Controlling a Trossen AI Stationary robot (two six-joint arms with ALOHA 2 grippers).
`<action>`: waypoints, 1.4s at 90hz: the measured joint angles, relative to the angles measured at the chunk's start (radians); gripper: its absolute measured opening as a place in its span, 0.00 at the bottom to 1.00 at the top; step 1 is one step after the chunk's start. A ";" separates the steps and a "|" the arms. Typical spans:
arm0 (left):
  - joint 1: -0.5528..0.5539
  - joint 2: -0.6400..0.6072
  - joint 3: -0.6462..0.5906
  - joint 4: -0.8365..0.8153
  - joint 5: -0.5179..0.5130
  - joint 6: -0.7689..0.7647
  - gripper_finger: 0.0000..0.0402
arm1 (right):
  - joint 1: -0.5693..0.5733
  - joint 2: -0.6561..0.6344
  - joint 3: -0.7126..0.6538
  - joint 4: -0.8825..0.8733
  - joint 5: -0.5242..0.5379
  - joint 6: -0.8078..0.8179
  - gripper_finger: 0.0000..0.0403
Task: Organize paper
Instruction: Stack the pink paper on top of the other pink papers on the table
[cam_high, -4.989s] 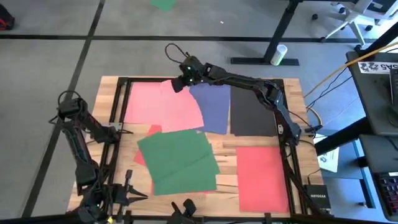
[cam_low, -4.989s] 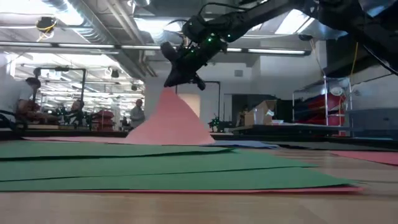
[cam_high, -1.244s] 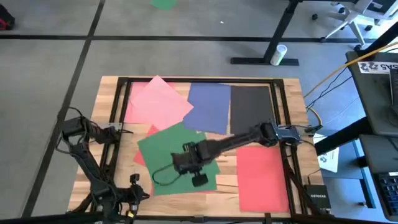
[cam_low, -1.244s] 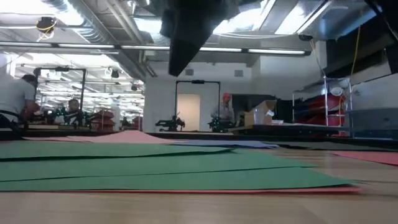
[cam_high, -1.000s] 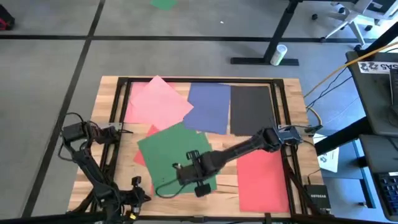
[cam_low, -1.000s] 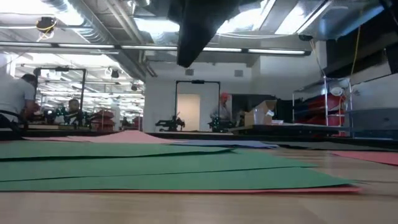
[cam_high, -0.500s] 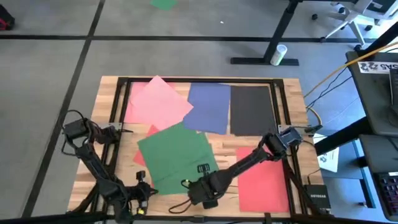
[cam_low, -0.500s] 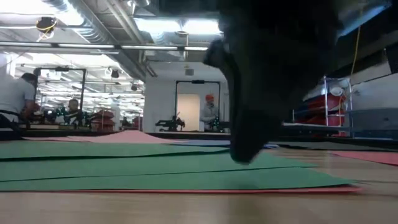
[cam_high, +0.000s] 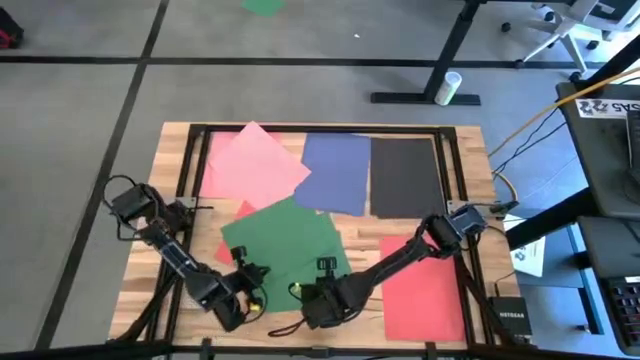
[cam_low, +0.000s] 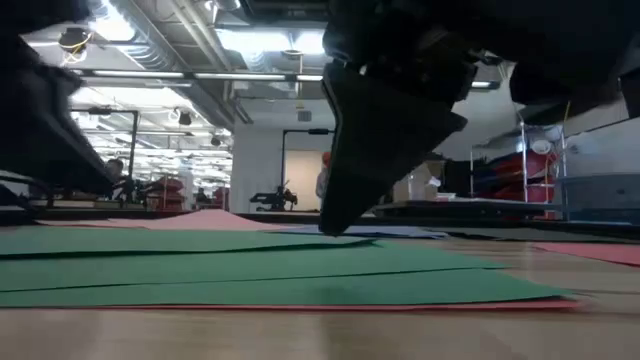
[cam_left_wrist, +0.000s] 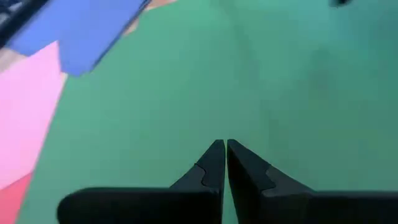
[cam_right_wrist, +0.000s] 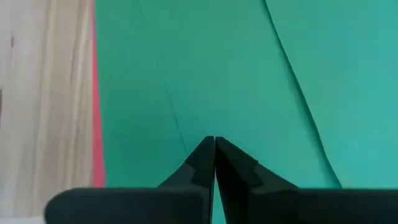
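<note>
Both grippers hang over the green sheets (cam_high: 285, 250) near the front of the table (cam_high: 470, 150). On the right arm, the gripper (cam_high: 322, 308) sits just above the front edge of the green paper, its fingers (cam_right_wrist: 202, 163) pressed together with nothing between them; a thin strip of red sheet (cam_right_wrist: 97, 124) shows beside the green there. On the left arm, the gripper (cam_high: 245, 290) is over the left front part of the same green sheets, its fingers (cam_left_wrist: 214, 165) also closed on nothing. From table height the green paper (cam_low: 250, 270) lies flat, one sheet overlapping another. Behind it, a pink sheet (cam_high: 255, 160) lies at the back left, turned at an angle, a blue sheet (cam_high: 335, 172) next to it and a black sheet (cam_high: 405, 178) beside that. Another red sheet (cam_high: 425, 290) lies at the front right
</note>
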 joint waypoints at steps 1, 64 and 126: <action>0.003 0.000 -0.005 0.004 0.000 0.000 0.00 | 0.001 0.000 0.000 -0.001 0.000 0.000 0.00; -0.201 0.000 -0.128 0.292 0.082 -0.124 0.00 | -0.012 -0.091 0.001 -0.071 0.139 -0.031 0.00; -0.233 0.002 -0.127 0.363 0.065 -0.116 0.00 | -0.351 -0.101 0.002 0.218 0.016 -0.340 0.00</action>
